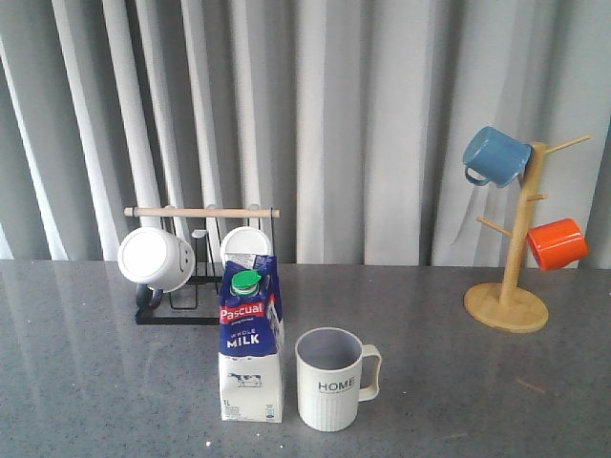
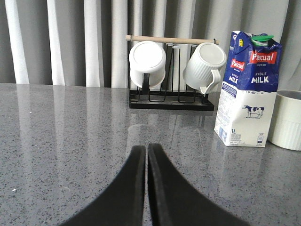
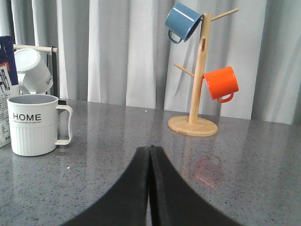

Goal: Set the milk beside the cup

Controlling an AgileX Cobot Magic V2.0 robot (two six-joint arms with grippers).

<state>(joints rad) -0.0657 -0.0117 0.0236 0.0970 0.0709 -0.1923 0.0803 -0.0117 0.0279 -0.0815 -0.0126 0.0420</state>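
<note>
The milk (image 1: pixel 250 343) is a blue-and-white gable-top carton with a green cap, upright on the grey table near the front. The cup (image 1: pixel 330 379), a pale ribbed mug printed "HOME", stands just to its right, a small gap between them. The milk (image 2: pixel 248 89) and the cup's edge (image 2: pixel 287 120) also show in the left wrist view; the cup (image 3: pixel 32 124) and a sliver of the milk (image 3: pixel 4 84) show in the right wrist view. My left gripper (image 2: pixel 146 148) is shut and empty, well short of the carton. My right gripper (image 3: pixel 151 149) is shut and empty, away from the cup. Neither arm shows in the front view.
A black rack (image 1: pixel 186 277) with a wooden bar holds two white mugs (image 1: pixel 156 259) behind the milk. A wooden mug tree (image 1: pixel 511 277) at the back right carries a blue mug (image 1: pixel 495 156) and an orange mug (image 1: pixel 558 243). Grey curtains hang behind.
</note>
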